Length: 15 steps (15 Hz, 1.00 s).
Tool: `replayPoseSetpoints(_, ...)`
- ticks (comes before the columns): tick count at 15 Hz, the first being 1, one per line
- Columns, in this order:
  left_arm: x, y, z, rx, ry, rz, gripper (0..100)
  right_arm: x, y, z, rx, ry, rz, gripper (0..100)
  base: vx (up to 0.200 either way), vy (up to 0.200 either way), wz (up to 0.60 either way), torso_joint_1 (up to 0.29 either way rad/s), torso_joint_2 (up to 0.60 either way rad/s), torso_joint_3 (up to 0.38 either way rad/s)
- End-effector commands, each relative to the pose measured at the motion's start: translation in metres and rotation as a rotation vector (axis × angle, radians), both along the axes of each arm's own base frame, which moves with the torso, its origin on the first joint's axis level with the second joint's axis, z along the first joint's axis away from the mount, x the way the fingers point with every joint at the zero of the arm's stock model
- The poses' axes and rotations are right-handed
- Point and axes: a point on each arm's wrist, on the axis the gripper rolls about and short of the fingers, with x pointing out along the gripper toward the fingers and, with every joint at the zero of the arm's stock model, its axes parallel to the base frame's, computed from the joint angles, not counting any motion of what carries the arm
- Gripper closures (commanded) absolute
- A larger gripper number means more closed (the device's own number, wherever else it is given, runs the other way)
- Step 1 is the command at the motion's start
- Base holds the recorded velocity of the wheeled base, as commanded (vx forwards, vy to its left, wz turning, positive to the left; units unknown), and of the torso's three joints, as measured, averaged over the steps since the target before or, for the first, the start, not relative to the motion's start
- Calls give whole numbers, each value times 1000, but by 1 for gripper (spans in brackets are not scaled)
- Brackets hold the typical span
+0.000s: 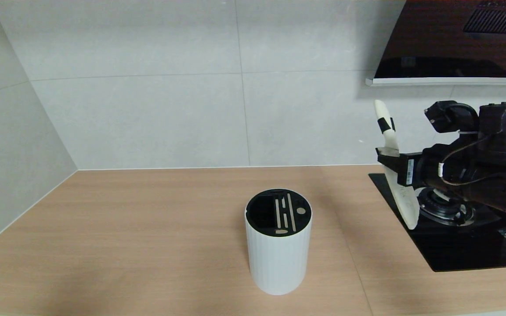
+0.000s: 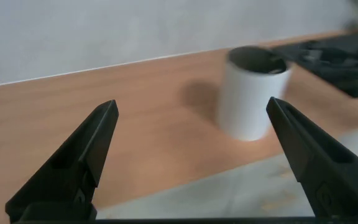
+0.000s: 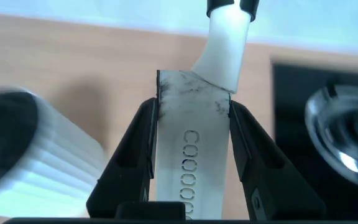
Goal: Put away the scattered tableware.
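A white knife (image 1: 397, 175) with a cream handle and black band hangs blade-down over the stove's left edge, held upright by my right gripper (image 1: 389, 159). The right wrist view shows the fingers (image 3: 140, 155) clamped on both sides of the blade (image 3: 191, 149). A white ribbed holder (image 1: 278, 250) with a black slotted top stands on the wooden counter (image 1: 147, 228), to the left of and below the knife. My left gripper (image 2: 191, 155) is open, its fingers (image 2: 86, 162) spread wide, with the holder (image 2: 250, 93) some way ahead of it.
A black cooktop (image 1: 455, 237) with a burner (image 1: 444, 208) fills the counter's right side. A dark range hood (image 1: 455, 44) hangs above it. Tiled walls close the back and the left corner. Bare counter lies left of the holder.
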Motion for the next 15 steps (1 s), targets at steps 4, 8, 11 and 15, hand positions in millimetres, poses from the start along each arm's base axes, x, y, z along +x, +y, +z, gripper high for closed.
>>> replayPoseSetpoints(4, 143, -58, 61, -251, 279, -437, 0, -26, 48, 7, 9, -24, 183, 100, 0, 0, 0, 0, 0, 0)
replayPoseSetpoints(8, 179, -81, 53, -437, 368, -471, 0, -57, 73, 16, 30, -48, 312, 100, 0, 0, 0, 0, 0, 0)
replayPoseSetpoints(11, 204, -105, 39, -459, 407, -513, 0, -82, 90, 19, 54, -7, 395, 100, 0, 0, 0, 0, 0, 0)
replayPoseSetpoints(15, 240, -142, 36, -447, 425, -549, 0, -102, 109, 18, 81, 18, 465, 100, 0, 0, 0, 0, 0, 0)
